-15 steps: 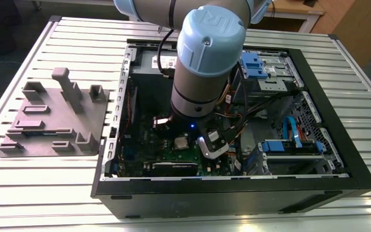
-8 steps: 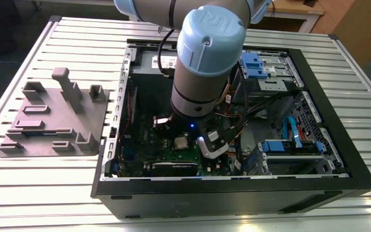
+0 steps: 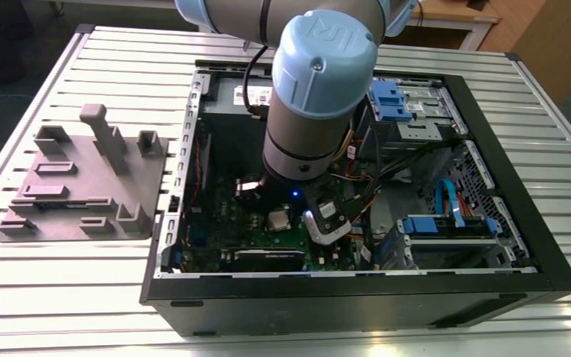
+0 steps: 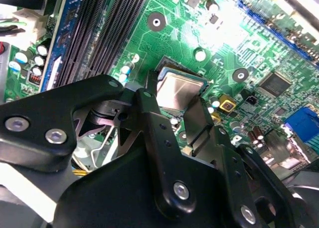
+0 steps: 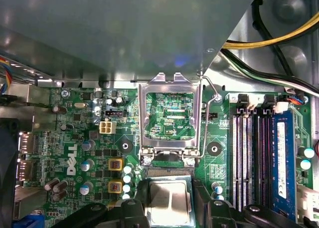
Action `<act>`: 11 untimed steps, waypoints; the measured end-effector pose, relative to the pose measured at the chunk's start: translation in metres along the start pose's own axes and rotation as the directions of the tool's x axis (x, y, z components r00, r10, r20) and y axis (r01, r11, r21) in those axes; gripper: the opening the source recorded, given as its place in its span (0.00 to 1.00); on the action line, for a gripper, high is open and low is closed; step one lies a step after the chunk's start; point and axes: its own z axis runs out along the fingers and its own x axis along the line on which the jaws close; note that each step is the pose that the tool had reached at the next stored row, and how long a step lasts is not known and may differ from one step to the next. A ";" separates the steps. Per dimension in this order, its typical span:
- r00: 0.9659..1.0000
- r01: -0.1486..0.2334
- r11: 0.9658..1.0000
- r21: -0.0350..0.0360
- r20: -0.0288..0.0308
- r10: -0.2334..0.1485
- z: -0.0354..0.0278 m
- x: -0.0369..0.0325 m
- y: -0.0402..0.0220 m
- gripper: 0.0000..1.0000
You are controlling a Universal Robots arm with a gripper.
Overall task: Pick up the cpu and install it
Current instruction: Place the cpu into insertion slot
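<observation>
Since the small flat square cpu (image 5: 169,203) with the silver-grey metal top sits squeezed between the fingers (image 5: 141,192) of the black metal gripper (image 5: 169,194) in both wrist views, the tool looks clenched on it, one finger tight against each side edge. The chip is right at the socket on the green motherboard (image 5: 99,138), just beside the silver metal socket frame (image 5: 169,86), which is flipped open. Can't tell if the chip is fully seated or a hair above. Black memory slots (image 5: 249,153) and a blue memory stick (image 5: 281,158) run alongside. In the exterior view the board lies inside an open black computer case (image 3: 365,301) under the grey-and-blue robot arm (image 3: 320,89). A grey plastic holder tray (image 3: 77,186) sits well apart on the exterior view's left, on the slatted metal table (image 3: 68,297).
</observation>
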 end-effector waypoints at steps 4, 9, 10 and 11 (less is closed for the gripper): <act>1.000 0.000 1.000 0.000 0.000 0.000 0.0010 -0.0001 -0.0001 0.47; 1.000 0.000 1.000 0.000 0.000 0.000 0.0019 -0.0001 -0.0002 0.60; 1.000 0.000 1.000 0.001 0.000 0.000 0.0018 -0.0001 -0.0002 0.60; 1.000 0.001 1.000 0.001 0.000 -0.001 0.0017 -0.0001 -0.0002 0.60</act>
